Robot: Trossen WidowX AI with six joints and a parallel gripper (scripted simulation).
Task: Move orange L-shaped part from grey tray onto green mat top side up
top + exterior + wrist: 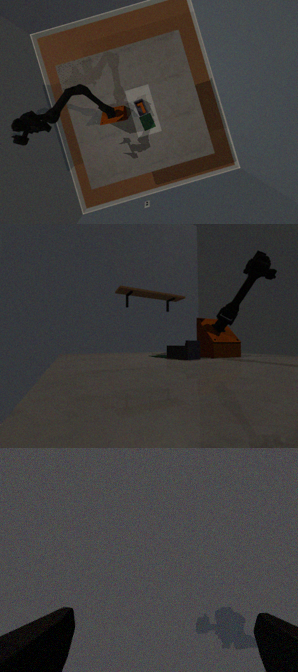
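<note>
The orange L-shaped part (142,108) lies in the grey tray (139,100) (176,352) in the top view. It looks seated, but the view is too small and dark to tell whether it is exactly flush. The exterior view shows only the tray's outer walls, and the part is hidden. The green mat (147,122) (157,356) lies right beside the tray, with nothing seen on it. My gripper (168,623) is open, its two dark fingers wide apart with nothing between them. It is far from the tray, high up and out beyond the opposite side of the arm's base.
The orange arm base (106,119) (226,350) stands near the tray. A pale sheet (137,91) lies under tray and mat. A wooden shelf (149,293) is on the wall behind. The wrist view shows a plain grey surface with a dark shadow.
</note>
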